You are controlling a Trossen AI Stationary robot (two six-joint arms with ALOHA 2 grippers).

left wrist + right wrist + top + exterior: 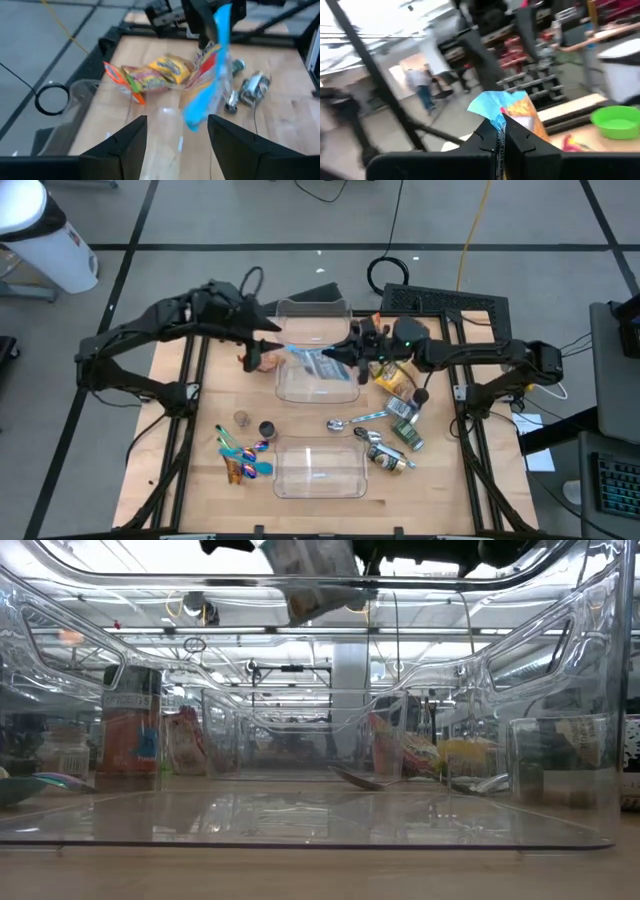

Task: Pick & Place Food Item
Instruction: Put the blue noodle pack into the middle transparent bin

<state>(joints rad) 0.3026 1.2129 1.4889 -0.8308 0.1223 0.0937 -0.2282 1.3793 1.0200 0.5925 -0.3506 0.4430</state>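
A grey tiled floor with dark seams surrounds my light wooden worktop (200,430), cables looping across it near the frame's top.

From overhead, a clear container (318,350) sits at the worktop's upper centre and a second clear container (319,468) at lower centre. My right hand (345,352) reaches in from the right and is clamped on a blue snack bag (320,363) that hangs over the upper container. My left hand (268,345) comes from the upper left and stops just left of the bag, near the container's left wall, fingers apart. A reddish item (264,361) lies just below it. A yellow snack pack (393,374) lies right of the upper container, a metal spoon (352,420) right of centre, small packets (404,425) beside it, and colourful utensils (243,452) at lower left.

At worktop height, clear container walls (560,670) fill the frame; the bag (315,575) dangles at top centre and the spoon (360,778) rests behind the plastic.

Past my left wrist, my two dark fingers (127,142) stand apart at the bottom with nothing between them; the bag (210,75), blue with red and orange, hangs just beyond them, gripped from above by my other hand (202,25), the yellow pack (167,70) behind it.

Past my right wrist, my fingers (487,137) are pressed together on the bag's blue edge (495,107). A green bowl (616,121) shows at the right edge, and blurred people (422,87) stand in the room at left.
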